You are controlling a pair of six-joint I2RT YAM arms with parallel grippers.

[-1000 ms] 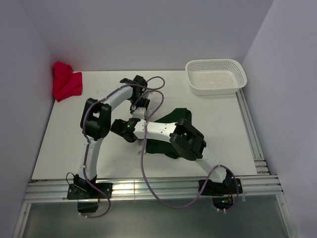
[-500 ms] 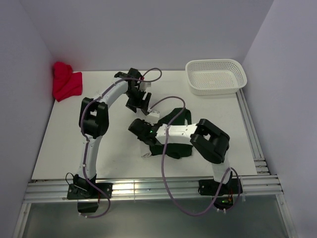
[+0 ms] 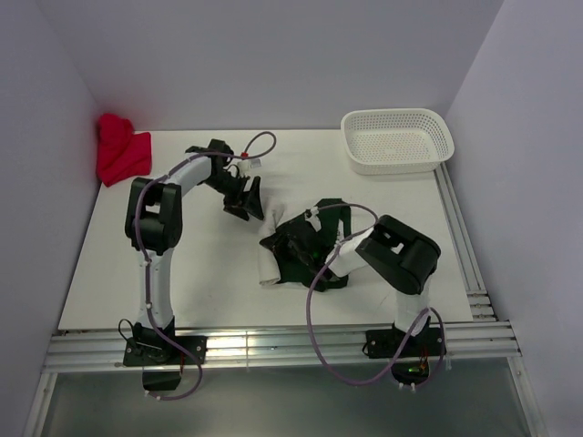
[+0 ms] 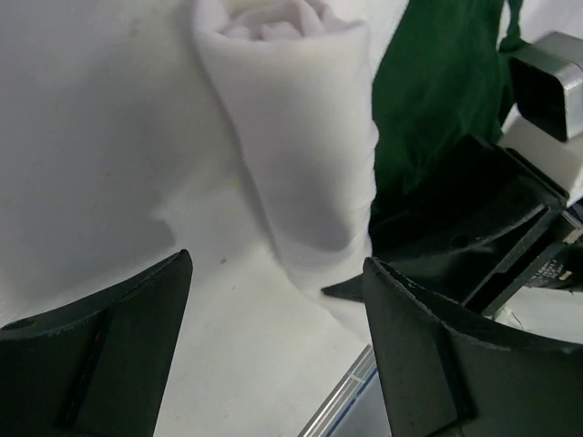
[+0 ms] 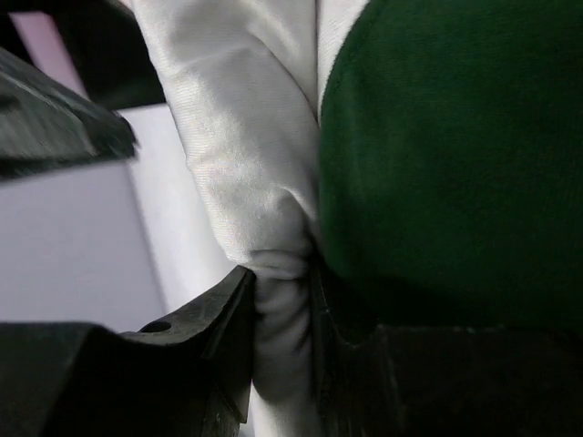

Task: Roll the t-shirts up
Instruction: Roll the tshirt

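Your left gripper (image 3: 244,196) stands wide open and holds nothing. Your right gripper (image 5: 282,300) pinches the rolled off-white shirt (image 3: 271,269), which lies near the middle of the table (image 3: 109,273), touching the green shirt (image 5: 437,164).

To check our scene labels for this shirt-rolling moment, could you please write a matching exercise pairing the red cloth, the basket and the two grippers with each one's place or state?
Things:
1. red cloth
2. basket
3. left gripper
4. right gripper

Places or states:
A. jaws pinching the off-white t-shirt
B. far right corner of the table
C. jaws wide apart, holding nothing
D. far left corner

Pairs: 1-D, 2-B, 3-C, 4-A
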